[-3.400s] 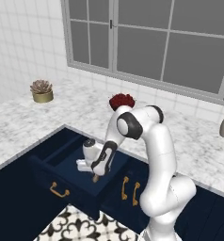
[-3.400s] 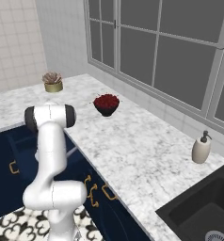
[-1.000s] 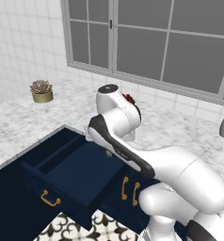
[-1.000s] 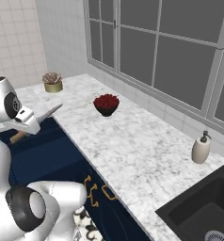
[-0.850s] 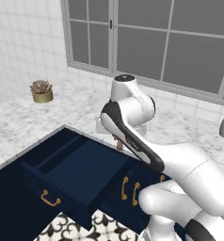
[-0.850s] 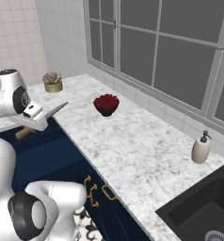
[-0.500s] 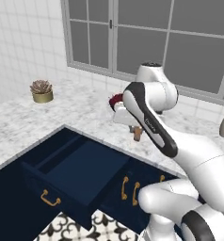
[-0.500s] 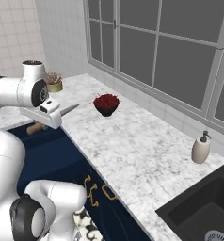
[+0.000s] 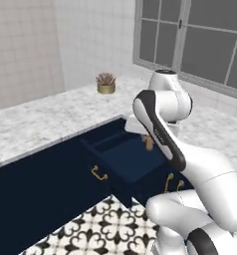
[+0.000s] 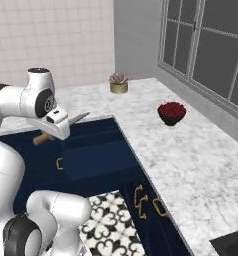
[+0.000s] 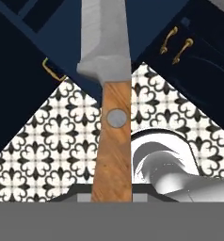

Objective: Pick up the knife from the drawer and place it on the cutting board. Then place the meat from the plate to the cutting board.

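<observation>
- the gripper (image 10: 50, 131) pinches the knife (image 11: 107, 94) by its wooden handle, lifted above the open drawer (image 9: 121, 155).
- in the hand view the handle runs up from between the fingertips and the silver blade points away over the navy drawer and the patterned floor (image 11: 57, 141).
- in the right base view the blade tip (image 10: 80, 117) juts right of the hand, with the handle end at its left.
- a bowl of red berries (image 10: 171, 112) sits on the marble counter (image 10: 191, 160), well apart to the right.

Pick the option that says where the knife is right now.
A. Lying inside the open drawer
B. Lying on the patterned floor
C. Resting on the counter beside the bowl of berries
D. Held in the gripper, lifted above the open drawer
D: the gripper is clamped on the wooden handle of the knife, with the blade sticking out above the open drawer.
</observation>
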Robot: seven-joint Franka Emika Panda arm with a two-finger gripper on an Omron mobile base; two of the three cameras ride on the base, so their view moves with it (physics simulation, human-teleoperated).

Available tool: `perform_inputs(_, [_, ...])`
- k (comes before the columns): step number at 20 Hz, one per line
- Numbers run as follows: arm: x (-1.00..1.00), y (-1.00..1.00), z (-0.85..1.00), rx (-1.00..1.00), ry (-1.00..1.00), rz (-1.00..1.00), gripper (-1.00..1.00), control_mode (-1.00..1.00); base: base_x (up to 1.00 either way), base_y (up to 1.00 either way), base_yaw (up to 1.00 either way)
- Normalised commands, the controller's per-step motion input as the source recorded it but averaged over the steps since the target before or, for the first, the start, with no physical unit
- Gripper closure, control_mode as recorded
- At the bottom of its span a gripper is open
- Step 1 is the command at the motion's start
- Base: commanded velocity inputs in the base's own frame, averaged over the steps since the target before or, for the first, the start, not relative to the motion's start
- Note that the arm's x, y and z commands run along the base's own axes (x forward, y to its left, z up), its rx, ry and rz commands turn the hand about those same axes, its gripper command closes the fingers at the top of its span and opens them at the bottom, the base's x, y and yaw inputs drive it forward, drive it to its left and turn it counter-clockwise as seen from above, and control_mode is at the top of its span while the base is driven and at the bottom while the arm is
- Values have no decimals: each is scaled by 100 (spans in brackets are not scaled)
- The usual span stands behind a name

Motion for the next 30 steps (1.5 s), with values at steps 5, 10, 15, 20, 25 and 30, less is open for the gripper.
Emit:
perform_inputs(5, [0,0,0,0,0,0,100,100,-1,52,80])
perform_inputs(10, [0,0,0,0,0,0,100,100,0,60,81])
perform_inputs(15, [0,0,0,0,0,0,100,100,8,29,82])
perform_inputs(20, [0,0,0,0,0,0,100,100,16,2,90])
perform_inputs(25, [0,0,0,0,0,0,100,100,0,0,100])
perform_inputs(30, [0,0,0,0,0,0,100,100,0,0,100])
